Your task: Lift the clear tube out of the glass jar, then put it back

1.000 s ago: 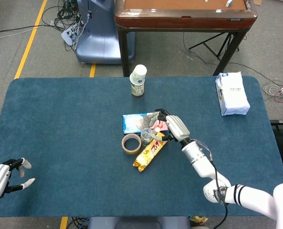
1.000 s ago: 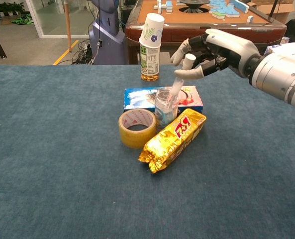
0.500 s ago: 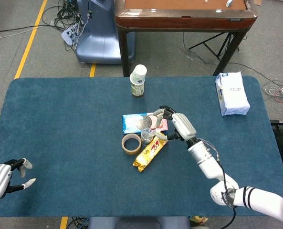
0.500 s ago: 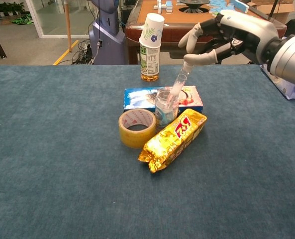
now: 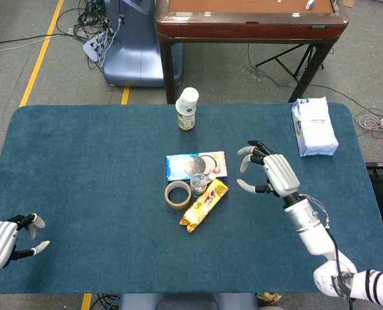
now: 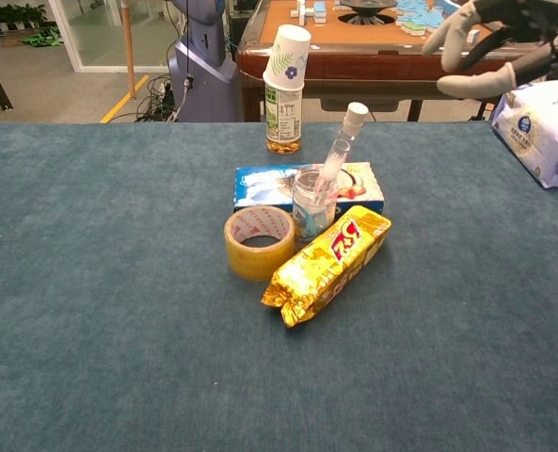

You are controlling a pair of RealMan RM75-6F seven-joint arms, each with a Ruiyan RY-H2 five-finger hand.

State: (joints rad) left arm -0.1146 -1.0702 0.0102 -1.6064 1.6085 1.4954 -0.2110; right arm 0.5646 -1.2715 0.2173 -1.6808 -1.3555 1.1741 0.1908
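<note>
A clear tube (image 6: 339,148) with a white cap leans in the small glass jar (image 6: 314,204) near the table's middle; in the head view the jar (image 5: 199,185) is seen from above with the tube's cap (image 5: 212,175) at its right. My right hand (image 5: 269,173) hovers open to the right of the jar, well apart from the tube; the chest view shows that right hand (image 6: 490,42) at the top right, fingers spread. My left hand (image 5: 7,237) hovers open at the table's near left corner.
A tape roll (image 6: 259,242) and a gold snack packet (image 6: 330,265) flank the jar, with a flat blue-and-pink packet (image 6: 269,185) behind it. A bottle capped by a paper cup (image 6: 285,89) stands farther back. A white bag (image 5: 314,126) lies at the far right.
My right hand let go of the tube's cap and drew back to the right and up. The tube stayed leaning in the jar. The left hand barely moved.
</note>
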